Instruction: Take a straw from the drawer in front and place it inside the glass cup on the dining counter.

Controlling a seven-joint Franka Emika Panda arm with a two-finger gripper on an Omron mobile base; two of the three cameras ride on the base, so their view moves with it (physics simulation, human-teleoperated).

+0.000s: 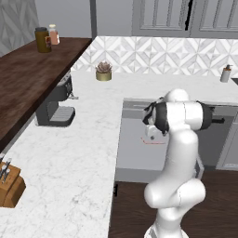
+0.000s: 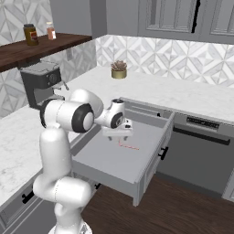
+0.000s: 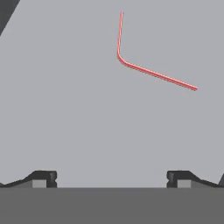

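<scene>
Now claw (image 3: 111, 178) wide open, empty, above thin bent red straw (image 3: 144, 69) on smooth grey drawer (image 2: 109, 160) floor, seemingly apart.

Thin red straw (image 3: 144, 68), bent at one point, on the plain grey floor of the light-grey drawer (image 2: 109, 160). White marble worktop (image 1: 79, 153) with faint grey veining. Dark brown wood on the shelf (image 1: 32, 74) (same brown on the floor (image 2: 183, 205)). Pale grey-and-white geometric tiling on the backsplash (image 1: 158, 56). Green-brown plant (image 2: 119, 66) in a yellowish pot. Black and steel-grey on the coffee machine (image 2: 41, 82). Tan wooden knife block (image 1: 11, 186). White arm (image 2: 59, 151), dark joints, dark tips on the tool (image 3: 112, 179).
</scene>
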